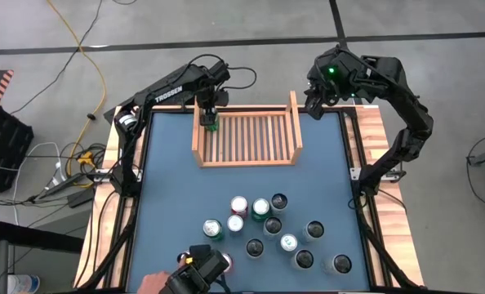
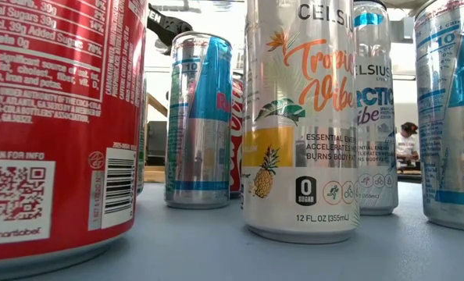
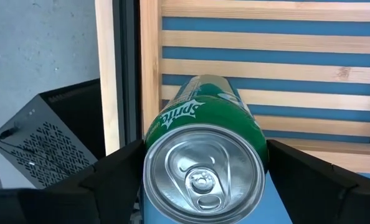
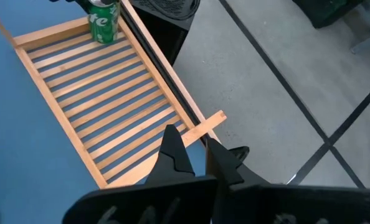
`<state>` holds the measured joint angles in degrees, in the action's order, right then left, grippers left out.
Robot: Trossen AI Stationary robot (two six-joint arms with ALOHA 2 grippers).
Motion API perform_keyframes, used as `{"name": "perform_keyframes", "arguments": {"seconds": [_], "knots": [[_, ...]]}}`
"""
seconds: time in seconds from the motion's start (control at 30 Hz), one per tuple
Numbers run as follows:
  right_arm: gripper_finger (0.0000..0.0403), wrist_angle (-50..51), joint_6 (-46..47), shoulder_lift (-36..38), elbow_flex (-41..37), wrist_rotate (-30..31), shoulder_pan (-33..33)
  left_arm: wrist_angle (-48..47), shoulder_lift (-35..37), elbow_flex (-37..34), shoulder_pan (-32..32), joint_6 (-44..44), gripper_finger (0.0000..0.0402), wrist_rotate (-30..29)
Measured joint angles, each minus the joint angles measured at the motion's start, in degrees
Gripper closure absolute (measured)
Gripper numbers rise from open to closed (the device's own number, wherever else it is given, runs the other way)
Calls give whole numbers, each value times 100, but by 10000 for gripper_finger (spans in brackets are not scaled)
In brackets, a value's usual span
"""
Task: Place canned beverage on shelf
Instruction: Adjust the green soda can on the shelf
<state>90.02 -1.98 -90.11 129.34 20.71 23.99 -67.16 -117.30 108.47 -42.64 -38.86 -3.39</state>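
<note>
Seen from above, the left gripper hangs over the upper-left corner of the shelf, its fingers set wide around a green Sprite can that stands there on the slats; the placing step looks all but done, and the next move would call for a clean lift straight up without tipping the can. The right gripper waits past the shelf's upper-right corner, fingers together and empty. A cluster of cans stands on the blue surface in the lower middle of the frame, and a person's hand shows at the bottom edge. At table height, only waiting cans fill the frame, a Celsius can at centre. The left wrist view shows the Sprite can between the spread fingers, in the corner by the shelf's side wall. The right wrist view shows the shelf holding that one can at its far corner, the other slats bare.
</note>
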Motion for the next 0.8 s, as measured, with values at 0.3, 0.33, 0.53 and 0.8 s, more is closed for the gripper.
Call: {"name": "perform_keyframes", "arguments": {"seconds": [0.3,0.33,0.53,0.8], "knots": [[403,0,0,0,0,-2,0,14,0,0,72,-50,94,-92],[403,0,0,0,0,-2,0,1,0,0,70,-49,93,-100],[403,0,0,-1,0,-5,0,33,22,2,108,58,76,-454],[403,0,0,-2,0,-8,0,71,22,4,143,56,72,-332]]}}
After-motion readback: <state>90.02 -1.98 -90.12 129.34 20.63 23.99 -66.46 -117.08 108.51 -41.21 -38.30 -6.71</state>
